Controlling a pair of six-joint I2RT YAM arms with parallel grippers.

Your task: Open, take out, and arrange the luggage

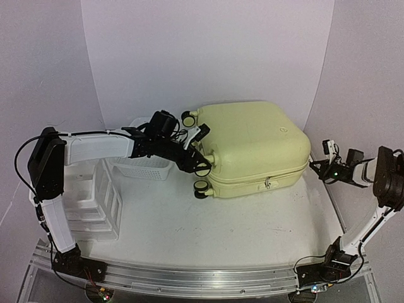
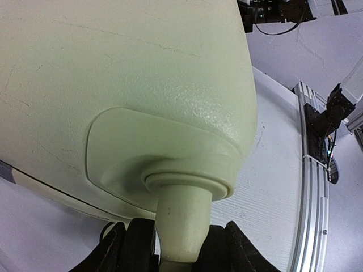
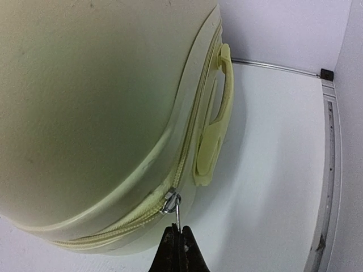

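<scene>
Two robot arms, one at each side of the white bench (image 1: 252, 233). Two claws. One drawer organizer (image 1: 95, 202), one basket (image 1: 148, 168), one big luggage (image 1: 252, 142). Three small wheels counted on the left end of the luggage: back wheel (image 1: 188, 118), middle wheel (image 1: 202, 168), front wheel (image 1: 201, 187).

Drawer organizer at the far left of the bench, made of little boxes in steps. Basket just right of it, partly hidden behind the left arm; inside too hidden to tell. Luggage lying flat on the bench, middle to right, wheels pointing left, just beside the basket. Lid closed, inside hidden.

Organizer: smooth white plastic. Basket: white plastic with mesh holes. Left claw (image 2: 181, 258) about half open, hugging the round cream wheel post (image 2: 181, 221), black fingers (image 2: 136, 249) snug on both sides. Wheels: black with cream middles. Luggage: pale yellow hard shell, a bit bumpy up close, with round corners. Zipper seam (image 3: 187, 141) running along the edge. Handle (image 3: 215, 113): pale yellow loop on the side. Zipper pull (image 3: 177, 212): thin shiny metal. Right claw (image 3: 177, 229) pinched all the way closed on the zipper pull, at the right corner of the luggage.
</scene>
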